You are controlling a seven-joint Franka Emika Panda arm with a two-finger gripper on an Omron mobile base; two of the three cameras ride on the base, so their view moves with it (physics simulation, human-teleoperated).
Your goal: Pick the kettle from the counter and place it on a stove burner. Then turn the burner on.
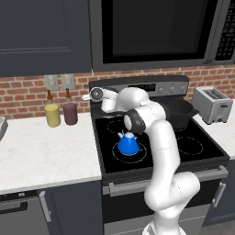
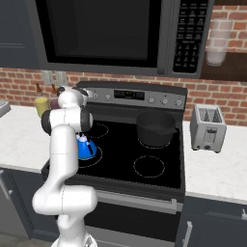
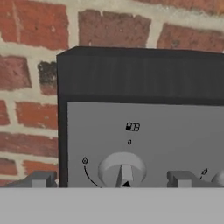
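The blue kettle (image 1: 128, 143) sits inside the largest white ring burner (image 1: 117, 157) on the black cooktop (image 2: 159, 181). The gripper (image 3: 113, 180), fingers spread wide and empty, faces a grey control knob (image 3: 122, 168) on the stove's back panel (image 3: 175, 131)

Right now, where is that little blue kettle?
The kettle sits on the black cooktop's front-left burner ring, just right of the white counter, with the dark pot behind it to the right.
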